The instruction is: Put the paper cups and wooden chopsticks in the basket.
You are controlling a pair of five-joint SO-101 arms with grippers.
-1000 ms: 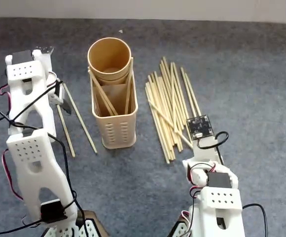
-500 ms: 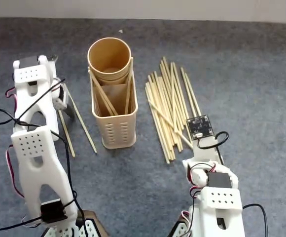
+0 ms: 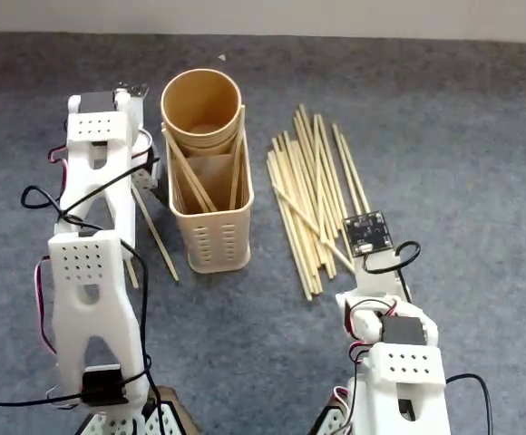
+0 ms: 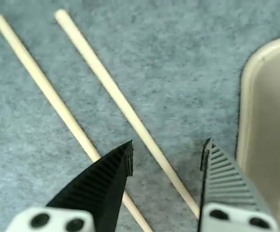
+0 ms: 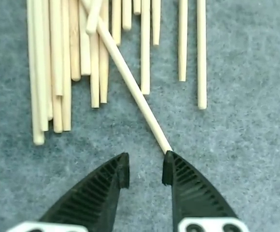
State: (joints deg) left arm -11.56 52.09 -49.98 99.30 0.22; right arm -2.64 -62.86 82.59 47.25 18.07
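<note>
Chopsticks (image 3: 305, 201): slender pale wooden rods

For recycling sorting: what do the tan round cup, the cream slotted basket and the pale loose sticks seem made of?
Tan round cup: likely matte paper, thin rolled rim. Cream slotted basket: probably smooth moulded plastic, even slots. Pale loose sticks: apparently bare wood, matte, slim and tapered.

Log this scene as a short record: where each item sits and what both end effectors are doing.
Basket: upright on carpet
Paper cups: stacked in basket, with a few chopsticks
Loose pair: on carpet beside basket
Left end effector: open, over loose pair
Pile: chopsticks on carpet, right of basket
Right end effector: open, slanted chopstick ending at one fingertip
</note>
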